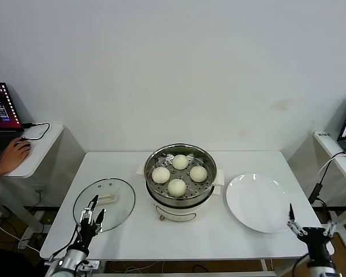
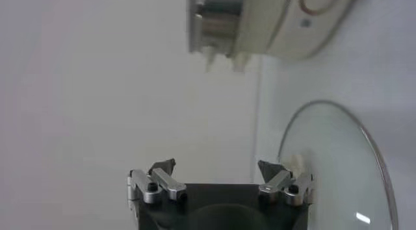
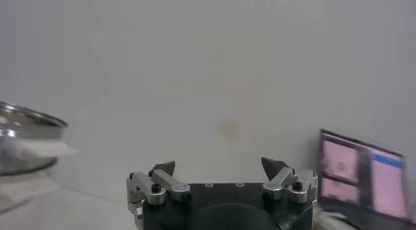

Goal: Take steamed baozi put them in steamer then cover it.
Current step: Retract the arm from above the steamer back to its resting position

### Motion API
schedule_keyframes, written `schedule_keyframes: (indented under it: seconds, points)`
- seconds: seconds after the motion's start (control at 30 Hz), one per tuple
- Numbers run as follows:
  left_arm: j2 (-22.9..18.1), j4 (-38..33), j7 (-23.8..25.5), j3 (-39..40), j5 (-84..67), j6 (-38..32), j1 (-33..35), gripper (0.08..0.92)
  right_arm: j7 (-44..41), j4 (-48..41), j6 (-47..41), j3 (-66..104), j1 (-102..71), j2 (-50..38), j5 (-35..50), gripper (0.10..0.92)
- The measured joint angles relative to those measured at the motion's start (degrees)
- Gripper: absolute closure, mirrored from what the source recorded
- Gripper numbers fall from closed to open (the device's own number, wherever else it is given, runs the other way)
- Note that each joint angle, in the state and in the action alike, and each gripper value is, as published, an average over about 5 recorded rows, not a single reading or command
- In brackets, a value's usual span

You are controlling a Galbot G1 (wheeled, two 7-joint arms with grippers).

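Observation:
The steamer, a shiny steel pot on a cream base, stands mid-table with several cream-white baozi on its perforated tray. The cover, a clear glass lid with a cream handle, lies flat on the table to the steamer's left. My left gripper is open, held well above the cover. In the left wrist view the left gripper is empty, with the cover beside one finger and the steamer beyond. My right gripper is open and empty at the table's near right corner; in its own view the right gripper faces the wall, with the steamer at the edge.
A flat white plate lies right of the steamer. Side tables flank the work table: the left one holds a laptop and a person's hand, the right one another laptop. Cables hang at both sides.

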Motion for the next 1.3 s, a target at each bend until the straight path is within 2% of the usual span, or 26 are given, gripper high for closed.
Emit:
schedule_keyframes:
  seconds: [0.53, 1.3]
  points:
    - [1.0, 13.8, 1.4, 2.7, 4.1, 0.1, -13.3, 0.177, 0.6, -0.9, 1.6, 5.8, -3.7, 2.8, -1.5, 0.203]
    - [1.3, 24.4, 1.6, 5.2, 4.0, -0.1, -22.5, 0.178, 0.8, -3.0, 2.1, 7.2, -3.2, 4.7, -3.3, 0.202]
